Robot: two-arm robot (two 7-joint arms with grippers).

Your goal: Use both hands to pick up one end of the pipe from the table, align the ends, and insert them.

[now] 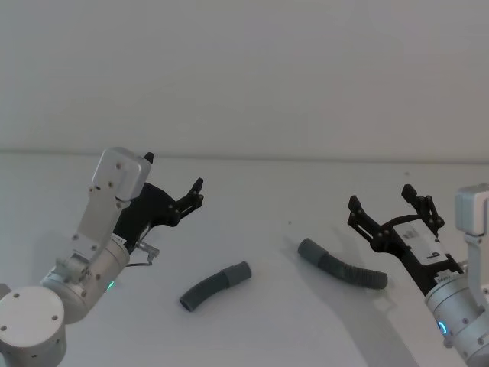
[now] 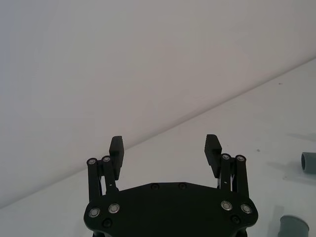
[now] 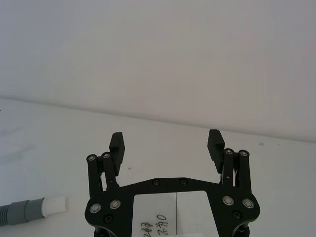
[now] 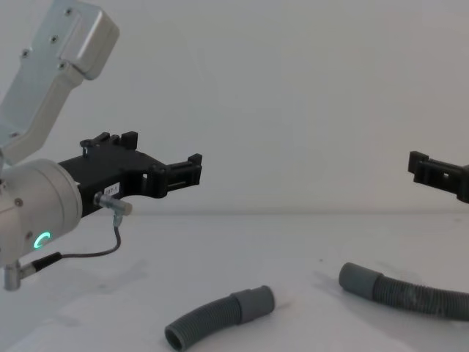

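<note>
Two pieces of dark grey ribbed pipe lie on the white table. The short curved piece is left of centre, its smooth cuff end pointing right. The longer piece lies to the right, its cuff pointing left. A hand's width separates the two cuffs. My left gripper hovers open above the table, up and left of the short piece. My right gripper hovers open just beyond the longer piece. Both grippers are empty. In the right wrist view a grey cuff with a white tip lies beside the open gripper.
A plain pale wall rises behind the table's far edge. A thin cable loops from my left wrist. In the left wrist view two cuffs lie off to one side of the open gripper.
</note>
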